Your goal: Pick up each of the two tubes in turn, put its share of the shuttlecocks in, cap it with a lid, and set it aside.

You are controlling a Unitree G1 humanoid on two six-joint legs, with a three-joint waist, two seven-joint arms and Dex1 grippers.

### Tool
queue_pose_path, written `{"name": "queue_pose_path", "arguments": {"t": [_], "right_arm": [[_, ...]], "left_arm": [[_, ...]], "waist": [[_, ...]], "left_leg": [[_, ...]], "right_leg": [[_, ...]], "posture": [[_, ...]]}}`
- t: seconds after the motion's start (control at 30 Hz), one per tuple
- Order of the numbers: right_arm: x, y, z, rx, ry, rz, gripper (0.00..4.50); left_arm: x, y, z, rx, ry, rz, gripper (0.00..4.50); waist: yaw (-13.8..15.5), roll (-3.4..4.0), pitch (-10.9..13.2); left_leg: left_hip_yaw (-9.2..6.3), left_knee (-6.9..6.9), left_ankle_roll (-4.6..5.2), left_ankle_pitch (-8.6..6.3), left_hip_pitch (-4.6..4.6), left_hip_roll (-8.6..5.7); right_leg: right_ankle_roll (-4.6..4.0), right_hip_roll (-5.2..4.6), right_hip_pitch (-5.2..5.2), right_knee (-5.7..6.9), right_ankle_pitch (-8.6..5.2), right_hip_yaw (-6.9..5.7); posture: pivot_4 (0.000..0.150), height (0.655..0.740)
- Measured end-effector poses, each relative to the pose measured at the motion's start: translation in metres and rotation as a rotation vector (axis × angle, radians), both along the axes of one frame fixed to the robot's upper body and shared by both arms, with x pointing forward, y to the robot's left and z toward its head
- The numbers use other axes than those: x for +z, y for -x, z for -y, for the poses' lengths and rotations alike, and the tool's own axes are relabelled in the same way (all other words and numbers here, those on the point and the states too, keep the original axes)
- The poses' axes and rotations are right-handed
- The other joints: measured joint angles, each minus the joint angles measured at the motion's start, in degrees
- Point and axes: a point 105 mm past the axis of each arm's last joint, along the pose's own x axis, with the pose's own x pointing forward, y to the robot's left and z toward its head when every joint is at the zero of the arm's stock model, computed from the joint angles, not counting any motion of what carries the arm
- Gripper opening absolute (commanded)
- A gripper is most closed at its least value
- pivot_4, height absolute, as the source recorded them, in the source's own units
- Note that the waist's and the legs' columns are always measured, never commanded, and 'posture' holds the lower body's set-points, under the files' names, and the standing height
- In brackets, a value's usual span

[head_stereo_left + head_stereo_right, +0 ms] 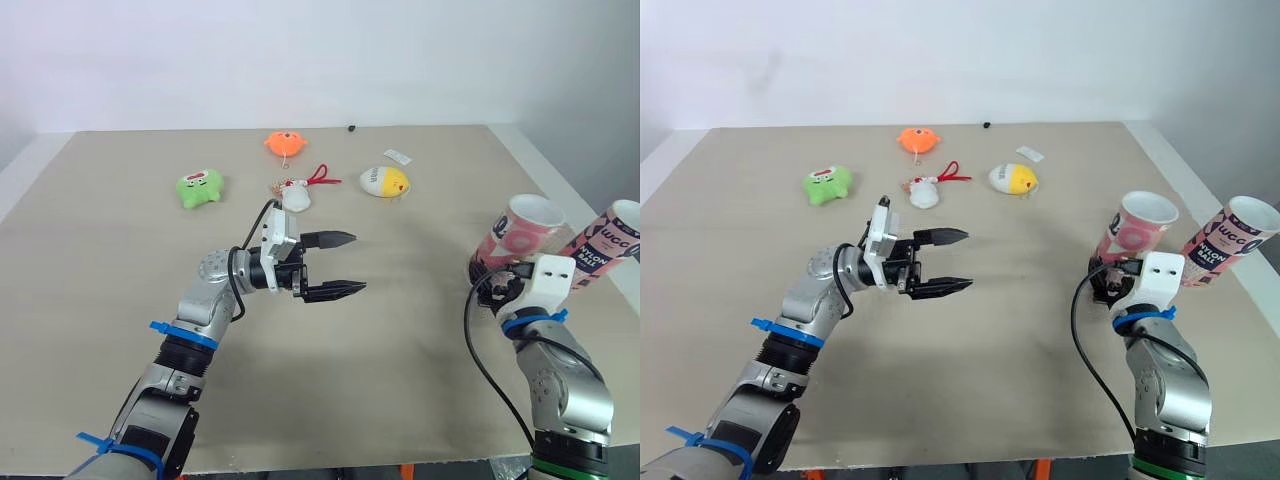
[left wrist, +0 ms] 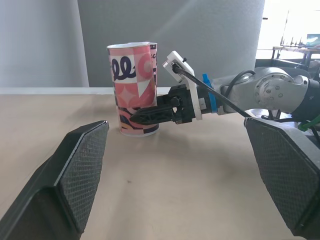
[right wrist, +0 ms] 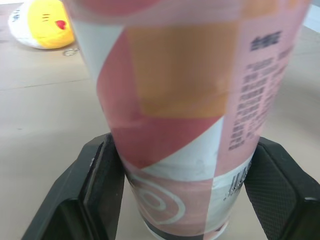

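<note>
Left pincer (image 1: 357, 263) spread wide mid-air, right pincer (image 3: 185, 145) opening around tube (image 1: 515, 235)

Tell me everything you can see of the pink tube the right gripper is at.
The pink tube is a cardboard-looking cylinder printed in pink, orange and white, with small text on one side. Its top is open, without a lid. It stands upright on the table near its right edge, beside a second tube. The right gripper straddles its lower part, fingers against both sides.
</note>
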Motion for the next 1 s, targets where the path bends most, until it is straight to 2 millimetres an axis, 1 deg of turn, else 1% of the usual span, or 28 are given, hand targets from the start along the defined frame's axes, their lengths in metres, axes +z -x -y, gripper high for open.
{"name": "queue_pose_path", "arguments": {"t": [0.13,0.27,0.37,0.5,0.57,0.67,0.73,0.8,0.83,0.9,0.93,0.97,1.0], "right_arm": [[-0.008,0.003,0.003,0.011,-0.019,-0.028,4.46],[-0.008,0.005,0.005,0.025,-0.004,-0.042,4.46],[-0.012,0.008,0.005,0.046,-0.004,-0.065,4.46],[-0.020,0.018,0.005,0.090,0.017,-0.128,4.46],[-0.022,0.028,0.005,0.130,0.026,-0.158,4.46],[-0.020,0.043,0.008,0.180,0.030,-0.188,4.46],[-0.018,0.049,0.008,0.199,0.020,-0.192,4.46],[-0.015,0.063,-0.005,0.327,-0.020,-0.219,4.46],[-0.014,0.065,-0.008,0.353,-0.024,-0.223,4.46],[-0.005,0.077,-0.033,0.529,-0.072,-0.235,4.46],[0.004,0.081,-0.050,0.646,-0.088,-0.232,4.46],[0.009,0.084,-0.059,0.705,-0.087,-0.229,4.46],[0.018,0.087,-0.081,0.843,-0.076,-0.230,4.46]], "left_arm": [[-0.001,-0.001,0.000,0.004,-0.001,0.002,4.50],[-0.001,-0.001,0.000,0.004,0.001,0.004,4.50],[-0.001,-0.001,0.001,0.003,0.002,0.004,4.50],[-0.001,-0.001,0.000,0.003,0.002,0.005,4.50],[-0.001,-0.001,0.000,0.003,0.001,0.004,4.50],[-0.002,-0.001,-0.002,0.008,-0.007,-0.001,4.50],[-0.002,-0.001,-0.002,0.009,-0.010,-0.004,4.50],[-0.009,0.001,-0.013,0.031,-0.050,-0.029,4.50],[-0.011,0.001,-0.016,0.040,-0.057,-0.037,4.50],[-0.027,0.002,-0.035,0.107,-0.103,-0.105,4.50],[-0.039,0.005,-0.049,0.156,-0.134,-0.147,4.50],[-0.046,0.008,-0.054,0.172,-0.151,-0.170,4.50],[-0.062,0.016,-0.068,0.219,-0.184,-0.226,4.50]], "waist": [[0.00,0.01,0.00],[0.01,0.01,0.00],[0.01,0.01,0.00],[0.04,0.01,0.00],[0.11,0.02,-0.01],[0.15,0.02,-0.01],[0.10,0.03,-0.01],[-0.19,0.09,-0.04],[-0.28,0.11,-0.04],[-0.93,0.15,-0.05],[-1.35,0.15,-0.05],[-1.38,0.14,-0.05],[-1.39,0.09,-0.04]], "left_leg": [[0.01,0.01,0.00,0.00,-0.01,0.00],[0.00,0.01,0.00,0.00,0.00,0.00],[0.00,0.01,0.00,0.00,0.00,0.00],[0.01,0.01,0.01,0.00,-0.02,-0.01],[-0.01,0.01,0.01,0.00,-0.02,-0.01],[-0.01,0.01,0.01,0.00,-0.01,-0.01],[0.00,0.05,0.01,0.00,0.00,-0.01],[-0.01,0.00,0.02,-0.01,0.04,0.04],[-0.01,-0.01,0.02,-0.01,0.05,0.05],[-0.04,-0.09,0.03,-0.02,0.12,0.10],[-0.02,-0.09,0.03,-0.02,0.16,0.16],[-0.02,-0.10,0.03,-0.01,0.20,0.18],[-0.04,-0.06,0.02,-0.01,0.22,0.20]], "right_leg": [[0.01,0.00,0.00,0.00,0.00,0.01],[0.01,0.00,0.00,0.00,0.01,0.01],[0.01,0.00,0.00,0.00,0.00,0.01],[0.02,-0.01,0.00,-0.01,-0.01,0.01],[0.02,0.00,0.00,-0.01,-0.01,0.00],[0.02,-0.01,0.01,-0.01,-0.01,0.00],[0.02,-0.01,0.01,-0.01,0.00,0.01],[0.00,0.04,0.01,0.00,0.00,0.02],[-0.02,0.05,0.01,0.00,-0.01,0.03],[-0.05,0.09,0.04,0.00,-0.03,0.02],[-0.10,0.14,0.04,0.00,0.00,0.04],[-0.10,0.15,0.06,0.00,0.01,0.05],[-0.12,0.16,0.08,0.01,0.02,0.02]], "posture": [[0.150,0.7400],[0.150,0.7400],[0.150,0.7400],[0.150,0.7400],[0.150,0.7400],[0.150,0.7400],[0.150,0.7400],[0.150,0.7400],[0.150,0.7400],[0.150,0.7400],[0.150,0.7400],[0.150,0.7400],[0.150,0.7400]]}}
